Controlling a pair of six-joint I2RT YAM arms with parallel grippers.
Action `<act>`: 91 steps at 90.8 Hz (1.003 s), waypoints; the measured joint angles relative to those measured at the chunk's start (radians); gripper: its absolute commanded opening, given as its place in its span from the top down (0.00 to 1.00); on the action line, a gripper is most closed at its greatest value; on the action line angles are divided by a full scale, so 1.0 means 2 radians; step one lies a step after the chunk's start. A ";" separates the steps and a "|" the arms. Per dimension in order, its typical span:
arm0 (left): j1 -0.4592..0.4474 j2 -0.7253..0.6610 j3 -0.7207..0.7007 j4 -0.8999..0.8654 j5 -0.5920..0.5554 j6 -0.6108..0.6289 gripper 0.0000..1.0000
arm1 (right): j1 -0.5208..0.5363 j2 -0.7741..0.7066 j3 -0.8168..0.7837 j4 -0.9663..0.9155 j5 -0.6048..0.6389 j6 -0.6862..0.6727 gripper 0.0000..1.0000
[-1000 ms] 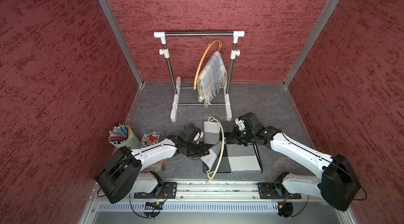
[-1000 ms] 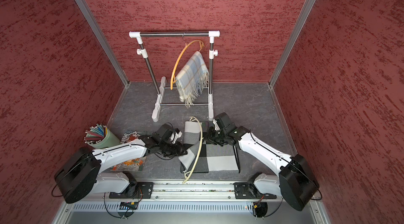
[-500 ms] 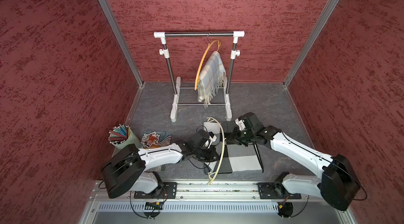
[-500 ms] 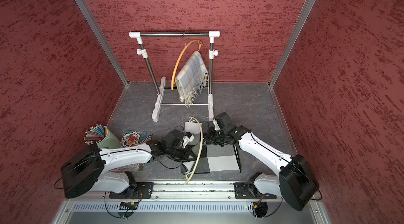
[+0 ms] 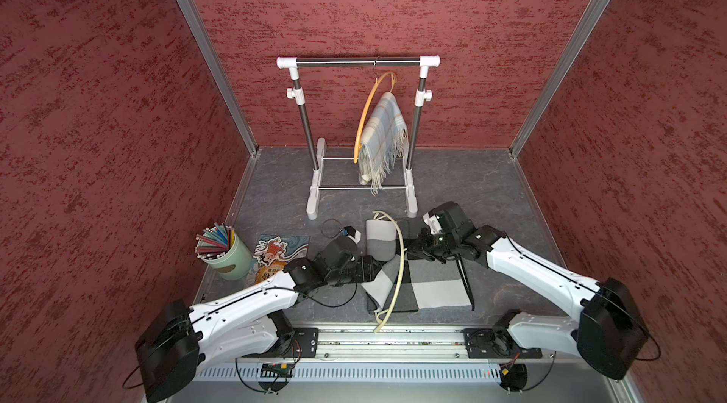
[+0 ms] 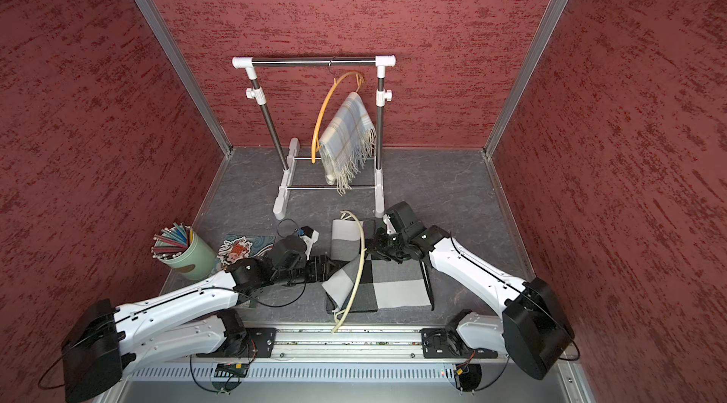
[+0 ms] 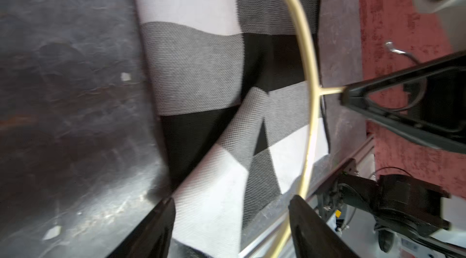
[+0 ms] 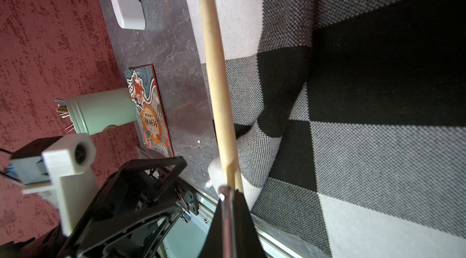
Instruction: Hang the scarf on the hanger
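Note:
A grey, black and white checked scarf [image 5: 429,283] [image 6: 397,283] lies flat on the table near the front. Over its left part stands a cream hanger [image 5: 400,259] [image 6: 358,263]. My right gripper [image 5: 413,249] [image 8: 230,193] is shut on the hanger's neck, by the metal hook. At the scarf's left edge my left gripper [image 5: 373,267] [image 7: 232,202] is open. A folded white flap of the scarf [image 7: 209,193] lies between its jaws without being pinched. The hanger's cream arc [image 7: 306,42] crosses above the scarf [image 8: 365,118].
A white clothes rack [image 5: 358,62] stands at the back, carrying an orange hanger [image 5: 366,113] with a pale plaid scarf [image 5: 383,137]. A green cup of pencils [image 5: 226,251] and a picture book [image 5: 275,251] sit left of my left arm. The metal rail [image 5: 393,336] runs along the front.
My left gripper rose a little over the scarf's folded flap beside the hanger, shut there, and has now opened. The right gripper and hanger have hardly moved.

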State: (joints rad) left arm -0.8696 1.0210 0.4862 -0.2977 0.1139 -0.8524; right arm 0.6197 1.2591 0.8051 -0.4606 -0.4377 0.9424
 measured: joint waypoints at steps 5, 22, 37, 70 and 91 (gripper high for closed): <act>0.006 0.012 -0.023 0.001 0.009 -0.005 0.25 | 0.000 0.000 0.000 0.000 0.000 0.000 1.00; 0.002 0.065 -0.038 0.051 0.056 -0.007 0.42 | 0.000 0.000 0.000 0.000 0.000 0.000 1.00; -0.010 0.068 -0.038 0.076 0.079 -0.007 0.88 | 0.000 0.000 -0.006 0.005 0.000 0.000 1.00; -0.040 0.048 -0.010 0.126 0.112 -0.002 0.92 | 0.000 0.000 -0.007 0.008 0.000 0.000 1.00; -0.042 0.215 0.044 0.159 0.155 0.017 0.47 | 0.000 -0.003 -0.006 0.005 -0.002 0.002 1.00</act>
State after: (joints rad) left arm -0.9531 1.4513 0.5747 0.0196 0.4244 -0.8185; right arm 0.6197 1.2537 0.7921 -0.4500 -0.4408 0.9474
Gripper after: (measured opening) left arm 0.450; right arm 0.067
